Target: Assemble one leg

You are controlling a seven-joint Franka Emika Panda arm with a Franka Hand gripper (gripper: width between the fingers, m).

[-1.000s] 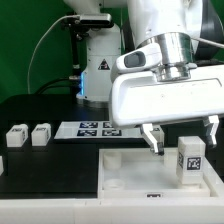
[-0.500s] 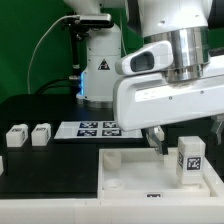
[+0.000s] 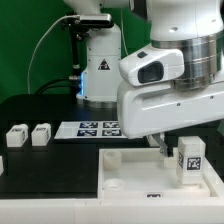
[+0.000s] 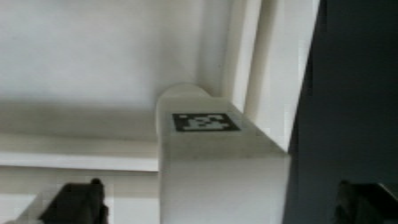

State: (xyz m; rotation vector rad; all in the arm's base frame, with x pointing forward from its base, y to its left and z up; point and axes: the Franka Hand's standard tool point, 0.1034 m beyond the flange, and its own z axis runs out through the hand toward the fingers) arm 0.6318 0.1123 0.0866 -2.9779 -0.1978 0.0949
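Observation:
A leg (image 3: 190, 160), a chunky white block with a square tag on its face, stands upright on the large white tray-like piece (image 3: 125, 168) near its corner at the exterior view's right. My gripper (image 3: 188, 138) hangs just above it, open, with one finger (image 3: 159, 144) showing beside the leg. In the wrist view the same leg (image 4: 217, 160) and its tag lie between my two dark fingertips (image 4: 75, 200), and the gripper (image 4: 219, 205) is apart from it on both sides. Two more legs (image 3: 15, 137) (image 3: 41, 134) lie at the exterior view's left.
The marker board (image 3: 95, 128) lies flat on the black table behind the tray-like piece. A white robot base and cables (image 3: 95, 70) stand at the back. The tray-like piece's raised rim (image 4: 267, 60) runs close beside the leg.
My gripper has moved toward the exterior view's right, coming over the upright leg. The legs and tray-like piece have not moved.

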